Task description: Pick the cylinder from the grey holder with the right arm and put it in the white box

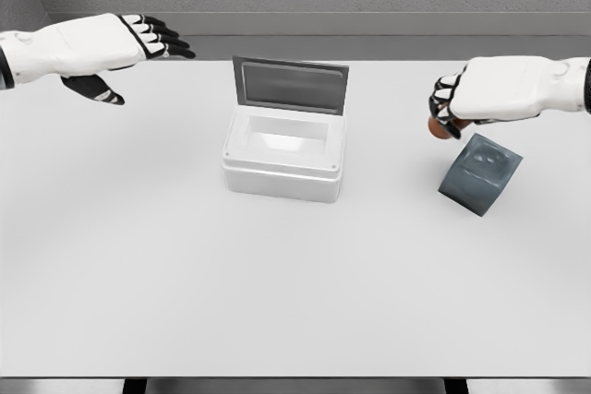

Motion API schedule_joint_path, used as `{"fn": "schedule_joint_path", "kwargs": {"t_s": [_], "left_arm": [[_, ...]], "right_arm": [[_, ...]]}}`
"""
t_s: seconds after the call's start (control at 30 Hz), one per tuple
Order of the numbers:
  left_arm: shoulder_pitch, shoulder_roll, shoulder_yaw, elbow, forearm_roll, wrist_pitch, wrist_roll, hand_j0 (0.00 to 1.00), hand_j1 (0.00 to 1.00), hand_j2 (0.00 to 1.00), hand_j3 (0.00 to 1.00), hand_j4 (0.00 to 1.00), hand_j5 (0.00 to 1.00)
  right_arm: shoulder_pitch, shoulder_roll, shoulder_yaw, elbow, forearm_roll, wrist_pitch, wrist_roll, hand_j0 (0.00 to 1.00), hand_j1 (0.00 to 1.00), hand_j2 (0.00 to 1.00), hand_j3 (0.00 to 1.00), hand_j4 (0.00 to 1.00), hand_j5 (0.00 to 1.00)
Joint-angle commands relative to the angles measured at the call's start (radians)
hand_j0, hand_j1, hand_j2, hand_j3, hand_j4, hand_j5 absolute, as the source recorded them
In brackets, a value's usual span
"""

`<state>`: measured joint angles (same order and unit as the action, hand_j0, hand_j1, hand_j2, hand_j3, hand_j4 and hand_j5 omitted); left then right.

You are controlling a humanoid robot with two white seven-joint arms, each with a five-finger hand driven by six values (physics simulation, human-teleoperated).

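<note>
On the white table (185,302), seen from the head camera, a white box (284,161) stood near the middle with its grey lid (290,85) raised upright along the far edge, so that the pale inside lay open to view. To the right of the box and well apart from it sat the grey holder (480,174), a dark block standing flat on the table, its upper face turned toward the camera.

The right hand (489,89) came in from the right edge and hung just above and to the left of the holder, not touching the block. Its dark fingers (446,99) were curled downward and closed round a small brownish-orange cylinder (440,128), of which only the lower end showed beneath the fingertips. The cylinder was thus out of the holder, held in the air between the holder and the box but much nearer the holder.

The left hand (97,48) came in from the left edge at the upper left, well away from the box and above the table's far side. Its fingers were stretched out straight and lay close together, pointing to the right, with the thumb hanging loose below, and they held nothing.
</note>
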<state>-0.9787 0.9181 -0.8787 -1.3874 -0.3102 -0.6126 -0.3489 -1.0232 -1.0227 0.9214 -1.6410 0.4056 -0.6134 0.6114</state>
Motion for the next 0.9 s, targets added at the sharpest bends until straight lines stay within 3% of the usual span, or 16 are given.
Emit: {"fn": "schedule_joint_path", "kwargs": {"t_s": [0.0, 0.87], "left_arm": [[-0.002, -0.001, 0.001, 0.002, 0.011, 0.002, 0.001, 1.0, 1.0, 1.0, 1.0, 1.0, 1.0], [-0.003, -0.001, 0.02, 0.01, 0.003, 0.002, -0.001, 1.0, 1.0, 1.0, 1.0, 1.0, 1.0]], "right_arm": [[0.0, 0.019, -0.001, 0.0, -0.002, 0.003, -0.001, 0.35, 0.35, 0.35, 0.35, 0.35, 0.35], [-0.028, 0.174, 0.01, -0.002, 0.038, 0.003, -0.001, 0.35, 0.35, 0.35, 0.35, 0.35, 0.35]]}}
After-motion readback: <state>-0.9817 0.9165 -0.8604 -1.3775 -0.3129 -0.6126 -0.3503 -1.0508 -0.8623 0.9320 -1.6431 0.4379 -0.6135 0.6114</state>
